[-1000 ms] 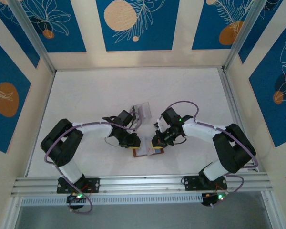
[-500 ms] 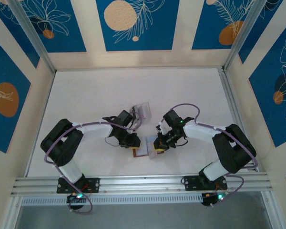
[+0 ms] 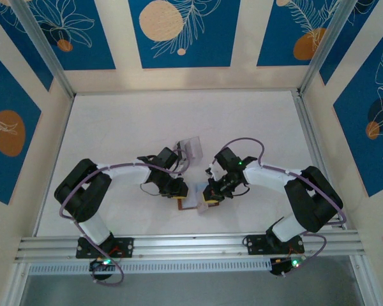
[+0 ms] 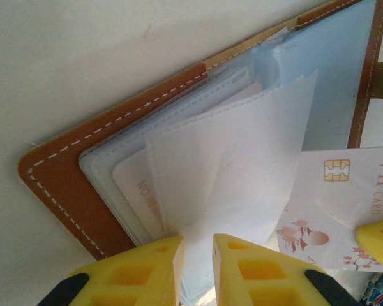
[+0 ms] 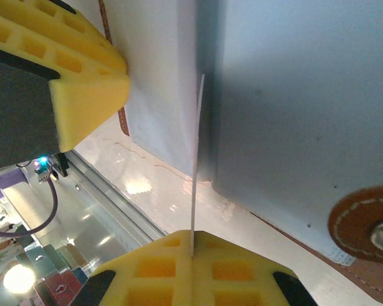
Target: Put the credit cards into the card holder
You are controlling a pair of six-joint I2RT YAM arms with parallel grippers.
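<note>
Card holder (image 3: 190,206) position: lies open on the worktop (image 3: 127,134), at 6 o'clock from the worktop's middle, between the two claws.
Left claw (image 4: 198,247) state: fingers set to a narrow slit, pinching a translucent white inner leaf of the card holder. The leaf runs down between the yellow pads.
Left claw position: at 10 o'clock of the card holder in the top view.
Right claw (image 5: 193,239) state: pressed together on a credit card (image 4: 335,204), which stands edge-on out of the pads in the right wrist view.
Right claw position: at 2 o'clock of the card holder in the top view.
Credit card position: over the bluish inner face, at 3 o'clock of the raised leaf in the left wrist view. Whether its far edge sits inside a pocket cannot be told.
Obstruction: the raised leaf stands just beside the credit card. One yellow finger (image 5: 83,83) of the left claw sits near the card, at 10 o'clock in the right wrist view.
Pocketed card (image 4: 139,191): pale, with orange lettering, under a clear sleeve at 9 o'clock of the raised leaf.
Clear slotted stand (image 3: 193,148): at 12 o'clock of the card holder, apart from it.
Rail (image 3: 191,245): aluminium, at 6 o'clock, along the near edge.
Credit card look: white face, gold chip, "VIP CARD" lettering, reddish print.
Card holder look: brown leather with pale stitching, bluish-grey lining, stacked clear sleeves and a round brown snap tab (image 5: 364,223).
</note>
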